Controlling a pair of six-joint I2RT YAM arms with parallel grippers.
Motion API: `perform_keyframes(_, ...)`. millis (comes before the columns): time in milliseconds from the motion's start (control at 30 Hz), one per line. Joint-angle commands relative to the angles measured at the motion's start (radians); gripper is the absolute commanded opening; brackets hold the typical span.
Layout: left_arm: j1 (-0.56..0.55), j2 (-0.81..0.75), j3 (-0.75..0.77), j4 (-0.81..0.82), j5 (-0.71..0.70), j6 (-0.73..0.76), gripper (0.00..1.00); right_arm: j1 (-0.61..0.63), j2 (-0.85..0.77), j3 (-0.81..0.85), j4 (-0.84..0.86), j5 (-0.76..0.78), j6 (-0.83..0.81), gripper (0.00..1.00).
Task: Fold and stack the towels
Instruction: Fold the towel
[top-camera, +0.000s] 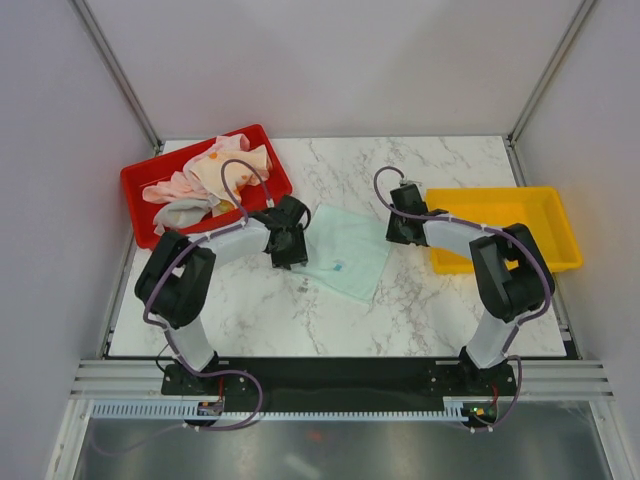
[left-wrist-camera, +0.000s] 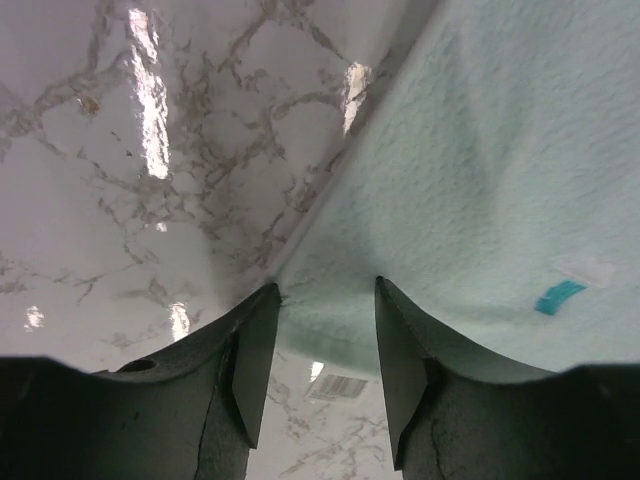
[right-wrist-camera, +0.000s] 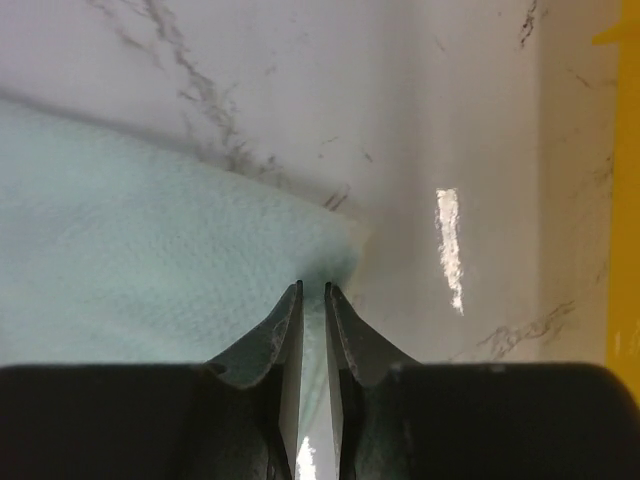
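Bare tabletop (top-camera: 300, 320) runs in front of the mint towel (top-camera: 345, 250), which lies flat and unfolded at mid-table, so I judge the task barely begun. The left fingers (left-wrist-camera: 250, 350) stand wide, straddling its left edge. The right fingers (right-wrist-camera: 275, 340) are narrow at its right corner; whether they pinch it I cannot tell. Open marble on every side leaves room to fold. Farther back, the other towels (top-camera: 210, 175) sit heaped in the red tray (top-camera: 135, 190), and the yellow tray (top-camera: 555, 215) shows no stack.

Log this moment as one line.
mint towel: flat on table | left tool: open, straddling towel corner | right tool: nearly closed at opposite corner, grip unclear
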Motion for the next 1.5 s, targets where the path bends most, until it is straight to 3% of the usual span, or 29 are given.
perform_keyframes(0,-0.007,0.020,-0.066,0.034,0.008,-0.039,0.53,-0.016,0.068,0.051,0.014,0.032,-0.147,0.21)
perform_keyframes(333,-0.078,-0.148,-0.247,0.086,0.118,-0.196,0.54,-0.024,0.013,-0.026,0.054,-0.163,-0.344,0.29)
perform_keyframes(400,-0.086,-0.217,-0.233,0.077,0.141,-0.187,0.56,-0.027,-0.016,-0.017,0.053,-0.216,-0.362,0.31)
perform_keyframes(500,-0.075,-0.245,-0.091,-0.022,0.117,-0.089,0.61,-0.055,-0.022,0.044,0.008,-0.354,-0.399,0.35)
perform_keyframes(633,-0.031,-0.180,0.176,-0.068,0.051,0.081,0.66,-0.081,0.004,0.152,-0.097,-0.494,-0.457,0.45)
perform_keyframes(700,0.006,-0.143,0.222,-0.026,0.043,0.216,0.67,-0.102,0.041,0.210,-0.131,-0.526,-0.486,0.52)
perform_keyframes(867,0.120,0.004,0.322,0.137,0.191,0.424,0.66,-0.155,0.131,0.342,-0.237,-0.630,-0.540,0.63)
perform_keyframes(933,0.137,0.040,0.339,0.189,0.319,0.506,0.66,-0.168,0.168,0.393,-0.313,-0.638,-0.597,0.64)
perform_keyframes(1100,0.146,0.184,0.426,0.134,0.432,0.651,0.66,-0.196,0.285,0.525,-0.455,-0.687,-0.669,0.63)
perform_keyframes(1467,0.152,0.387,0.569,0.044,0.419,0.767,0.64,-0.213,0.325,0.516,-0.544,-0.690,-0.766,0.60)
